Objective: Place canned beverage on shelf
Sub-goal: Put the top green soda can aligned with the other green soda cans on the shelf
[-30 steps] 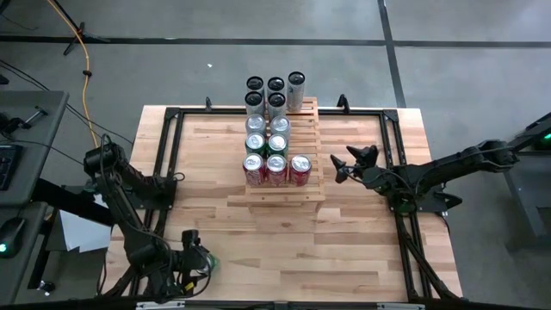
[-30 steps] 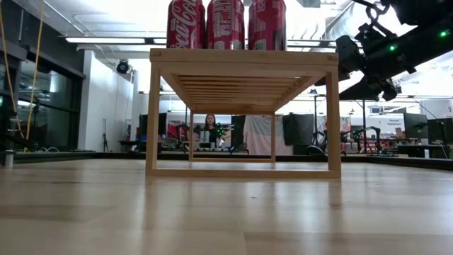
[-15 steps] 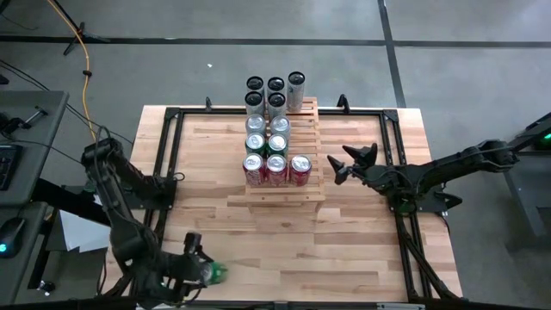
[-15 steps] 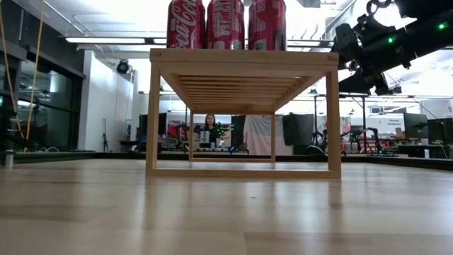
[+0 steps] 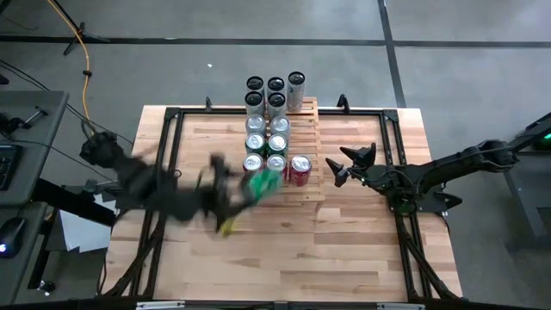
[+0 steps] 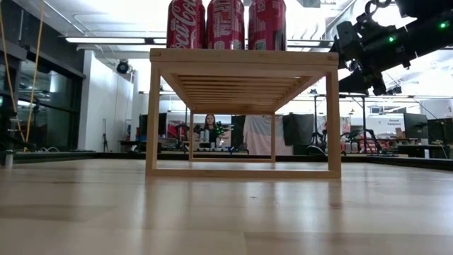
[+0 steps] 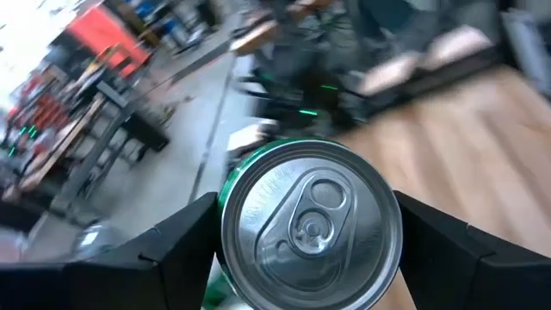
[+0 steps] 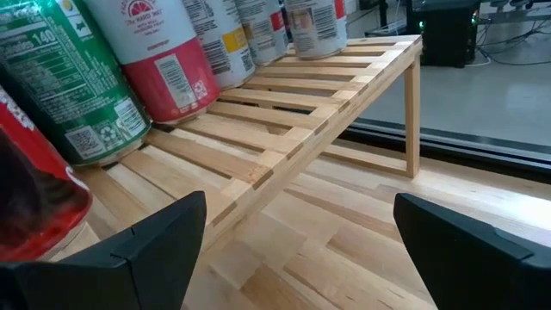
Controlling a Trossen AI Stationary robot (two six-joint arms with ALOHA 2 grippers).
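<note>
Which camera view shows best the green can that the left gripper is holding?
The left wrist view: the green can fills it, lid up, between the left gripper's fingers. The high view shows it blurred; the other views miss it.

Overhead camera straight down, low one level across table; shelf point(image 5: 284, 164) in both.

Grey floor point(image 5: 465, 52) (seamed); ceiling strip lights point(image 6: 117, 40) glowing.

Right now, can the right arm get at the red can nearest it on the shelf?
Probably yes: the right gripper is open beside the red can, nothing between; the left gripper's green can is opposite.
</note>
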